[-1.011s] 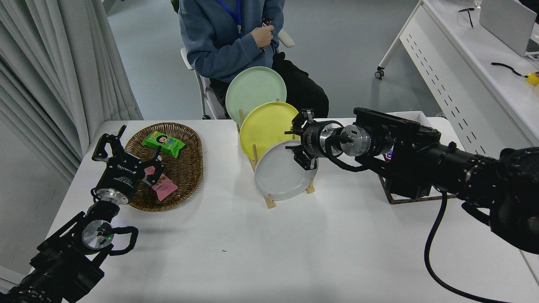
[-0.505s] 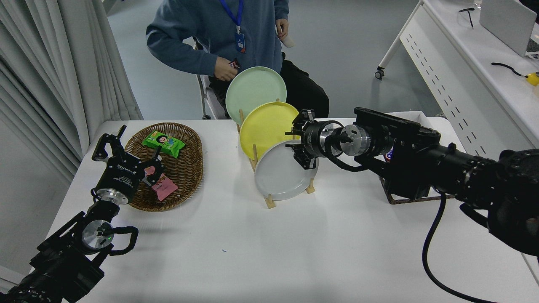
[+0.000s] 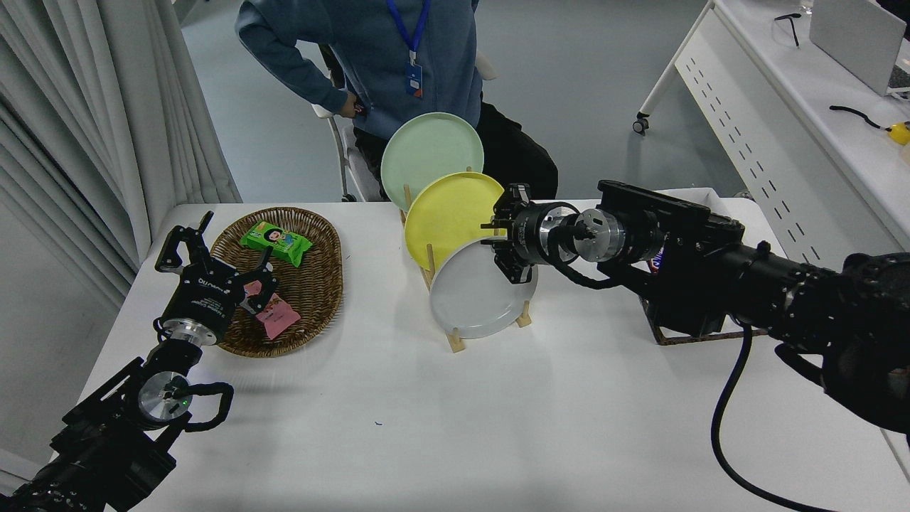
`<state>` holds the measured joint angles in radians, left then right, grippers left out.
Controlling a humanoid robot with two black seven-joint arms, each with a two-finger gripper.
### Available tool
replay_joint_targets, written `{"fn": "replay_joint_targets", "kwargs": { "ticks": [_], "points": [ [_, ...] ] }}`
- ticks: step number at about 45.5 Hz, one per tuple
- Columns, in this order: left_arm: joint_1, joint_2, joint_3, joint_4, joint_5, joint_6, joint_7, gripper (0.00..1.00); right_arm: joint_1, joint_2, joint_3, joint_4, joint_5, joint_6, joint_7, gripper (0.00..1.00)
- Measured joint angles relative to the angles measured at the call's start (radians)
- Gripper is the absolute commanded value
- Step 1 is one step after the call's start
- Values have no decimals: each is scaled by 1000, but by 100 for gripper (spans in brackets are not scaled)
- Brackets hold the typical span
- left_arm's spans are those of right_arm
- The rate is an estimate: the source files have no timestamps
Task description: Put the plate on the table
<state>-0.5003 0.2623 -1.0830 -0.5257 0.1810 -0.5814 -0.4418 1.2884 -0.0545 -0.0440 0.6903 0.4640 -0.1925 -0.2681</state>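
Head view: grey plate [image 3: 475, 293] stands on edge in the nearest slot of a wooden rack [image 3: 455, 340], mid-table, tilted back toward the far side. Yellow plate [image 3: 446, 213] sits in the slot behind it, pale green plate [image 3: 430, 151] behind that, farthest.

Right gripper [image 3: 506, 249] comes in from the right, arm roughly level, at the grey plate's upper right rim. Fingers look to straddle the rim, one on the near face, one behind; can't tell if they're actually clamped on it. Plate bottom sits in the rack, not lifted.

Left gripper [image 3: 213, 267] is parked at near left, over the near edge of a wicker basket [image 3: 313, 284], fingers spread wide, holding nothing. Basket has a green snack pack [image 3: 276, 242] and a pink packet [image 3: 277, 316] in it.

White table [image 3: 426, 427]: a dark-framed box [image 3: 665, 334] at the right, mostly hidden by the right arm.

Person in a blue top [image 3: 384, 43] at the far side, behind the rack. White desk [image 3: 782, 107] at far right.
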Motion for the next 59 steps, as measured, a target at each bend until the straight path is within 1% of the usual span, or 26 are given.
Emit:
{"fn": "replay_joint_targets", "kwargs": {
  "ticks": [15,19,29,36,47,59],
  "points": [
    [0,0,0,0,0,0,0,100,-13,-3,15,0,3,-5,-8,16],
    [0,0,0,0,0,0,0,100,-14,-5,20,1,3,-6,-9,13],
    [0,0,0,0,0,0,0,100,-15,-7,27,2,0,-7,-15,12],
    [0,0,0,0,0,0,0,100,-15,-8,29,3,-2,-7,-18,6],
    [0,0,0,0,0,0,0,100,-12,-9,31,3,-5,-7,-20,2],
    [0,0,0,0,0,0,0,100,-5,-10,39,4,-8,-6,-20,0]
  ]
}}
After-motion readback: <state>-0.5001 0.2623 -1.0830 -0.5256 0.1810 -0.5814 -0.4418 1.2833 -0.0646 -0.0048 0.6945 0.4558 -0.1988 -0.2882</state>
